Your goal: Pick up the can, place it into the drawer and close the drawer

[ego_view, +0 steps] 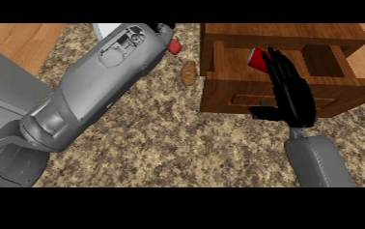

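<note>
A red can lies inside the open wooden drawer at the upper right, near the drawer's left wall. My right hand is open above the drawer's front, its straight fingers reaching up to the can's right side and partly covering it. The thumb sticks out to the left over the drawer's front panel. My left forearm crosses the view from the lower left to the top centre. Only a small black part of the left hand shows at the top.
A small red object sits just beside the left wrist. A brown oval item lies on the speckled counter left of the drawer. Wooden floor shows at the top left.
</note>
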Controlling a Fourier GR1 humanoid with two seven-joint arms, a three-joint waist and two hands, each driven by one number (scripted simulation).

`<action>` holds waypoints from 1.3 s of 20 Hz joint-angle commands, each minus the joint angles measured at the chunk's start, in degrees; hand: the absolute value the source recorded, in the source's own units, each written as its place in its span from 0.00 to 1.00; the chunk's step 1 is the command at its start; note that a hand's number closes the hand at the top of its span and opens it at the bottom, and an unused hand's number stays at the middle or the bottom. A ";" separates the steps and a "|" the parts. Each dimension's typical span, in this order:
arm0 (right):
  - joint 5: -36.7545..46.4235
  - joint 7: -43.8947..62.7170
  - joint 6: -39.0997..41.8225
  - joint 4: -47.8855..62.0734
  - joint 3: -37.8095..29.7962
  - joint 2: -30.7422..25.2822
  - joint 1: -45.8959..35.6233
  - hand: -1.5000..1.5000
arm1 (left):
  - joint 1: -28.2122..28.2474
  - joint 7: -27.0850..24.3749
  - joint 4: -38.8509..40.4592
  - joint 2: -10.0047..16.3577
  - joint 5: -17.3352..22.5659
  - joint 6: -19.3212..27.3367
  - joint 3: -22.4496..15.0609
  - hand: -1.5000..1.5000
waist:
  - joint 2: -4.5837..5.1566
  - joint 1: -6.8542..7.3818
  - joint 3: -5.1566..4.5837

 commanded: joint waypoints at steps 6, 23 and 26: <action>3.73 -1.37 -8.01 20.02 -3.96 -0.10 -9.01 0.00 | 4.40 5.51 -9.57 7.49 -1.17 -1.86 0.37 0.00 | 1.11 0.71 0.92; 7.41 1.76 -22.61 44.82 -11.17 0.27 -31.03 0.00 | 17.88 8.61 -25.05 14.67 -3.15 -2.45 0.12 0.00 | 2.04 2.73 0.92; 6.92 0.74 -23.26 46.84 -11.80 -0.99 -32.80 0.00 | 18.80 8.91 -27.40 14.00 -4.51 -0.65 -0.84 0.00 | 2.03 2.89 0.98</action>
